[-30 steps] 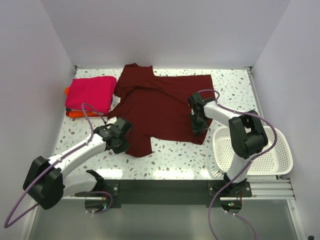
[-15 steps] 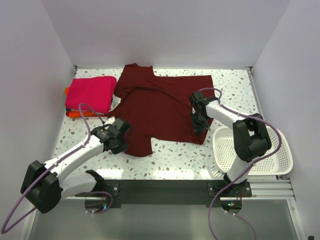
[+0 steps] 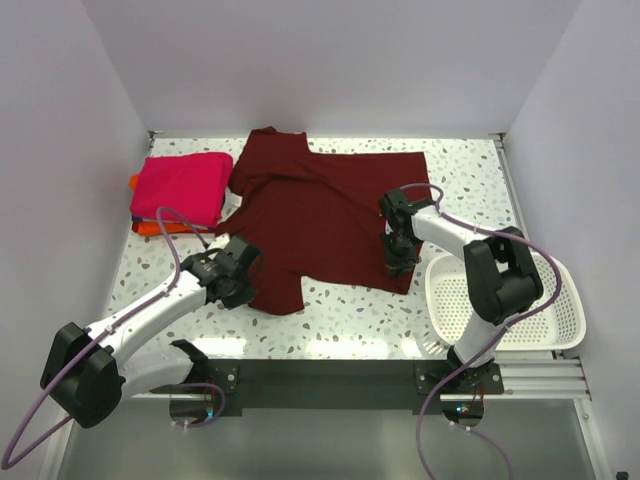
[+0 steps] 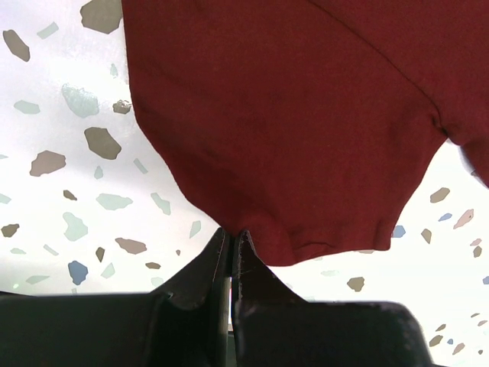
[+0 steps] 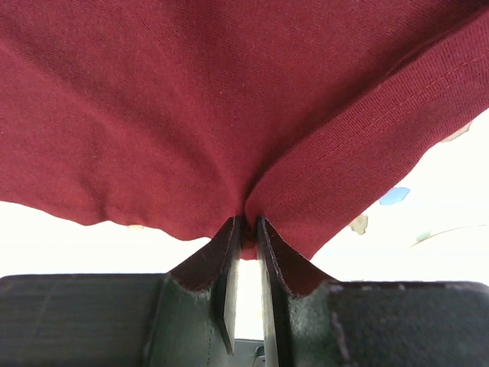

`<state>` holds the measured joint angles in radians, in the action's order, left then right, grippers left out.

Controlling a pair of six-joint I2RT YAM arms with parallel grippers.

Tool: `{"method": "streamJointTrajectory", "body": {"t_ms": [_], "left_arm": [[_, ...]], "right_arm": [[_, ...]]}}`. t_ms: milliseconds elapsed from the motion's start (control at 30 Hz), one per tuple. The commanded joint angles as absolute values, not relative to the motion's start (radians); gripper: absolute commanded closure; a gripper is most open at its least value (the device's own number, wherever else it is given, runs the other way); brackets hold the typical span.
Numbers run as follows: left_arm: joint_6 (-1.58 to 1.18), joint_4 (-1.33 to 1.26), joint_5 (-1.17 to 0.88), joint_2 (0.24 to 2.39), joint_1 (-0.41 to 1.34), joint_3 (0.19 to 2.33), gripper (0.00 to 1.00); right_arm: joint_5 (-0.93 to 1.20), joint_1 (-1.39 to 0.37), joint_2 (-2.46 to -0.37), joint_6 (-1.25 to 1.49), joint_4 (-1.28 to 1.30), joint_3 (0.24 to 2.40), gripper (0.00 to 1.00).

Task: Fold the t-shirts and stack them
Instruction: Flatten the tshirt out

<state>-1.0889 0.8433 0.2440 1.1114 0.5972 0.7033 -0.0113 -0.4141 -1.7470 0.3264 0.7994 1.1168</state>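
The dark maroon t-shirt [image 3: 320,215] lies spread face down across the middle of the table, its collar toward the left side. My left gripper [image 3: 243,272] is at the shirt's near left sleeve, shut on the sleeve edge [image 4: 252,237]. At the near right hem corner, my right gripper [image 3: 398,262] is shut on a bunched pinch of maroon cloth [image 5: 248,210], with a slim gap showing between the jaws below the fold. A magenta-pink folded t-shirt [image 3: 180,188] rests on an orange folded one [image 3: 148,228] at the far left.
A white slotted basket [image 3: 560,335] stands at the near right, close beside the right arm. Speckled tabletop [image 3: 340,320] shows in front of the shirt. White walls enclose the table on the left, far and right sides.
The right gripper has barely moved, still on the hem corner. The left gripper has barely moved, still on the sleeve.
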Motion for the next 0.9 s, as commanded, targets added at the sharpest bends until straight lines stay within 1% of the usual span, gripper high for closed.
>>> {"method": "streamJointTrajectory", "body": {"t_ms": [0, 33, 67, 100, 433, 533, 867], "left_arm": [[-1.098, 0.857, 0.275, 1.091, 0.601, 0.733, 1.0], [-1.098, 0.857, 0.275, 1.092, 0.601, 0.733, 1.0], [-1.098, 0.857, 0.275, 1.094, 0.601, 0.735, 1.0], [-1.097, 0.857, 0.275, 1.094, 0.601, 0.736, 1.0], [-1.078, 0.917, 0.295, 1.088, 0.601, 0.793, 1.0], [-1.088, 0.971, 0.299, 1.045, 0.601, 0.822, 1.0], [-1.071, 1.065, 0.206, 0.97, 0.601, 0.857, 1.0]], "right_arm": [[-0.002, -0.417, -1.726, 0.339, 0.793, 1.121, 0.84], [-0.002, -0.417, -1.723, 0.336, 0.798, 1.126, 0.92], [-0.002, -0.417, -1.718, 0.336, 0.804, 1.134, 0.98], [-0.003, -0.417, -1.706, 0.339, 0.817, 1.138, 1.0], [-0.051, -0.413, -1.614, 0.357, 0.954, 1.235, 1.0], [-0.08, -0.384, -1.573, 0.356, 1.015, 1.241, 1.0], [-0.078, -0.293, -1.503, 0.314, 1.1, 1.246, 1.0]]}}
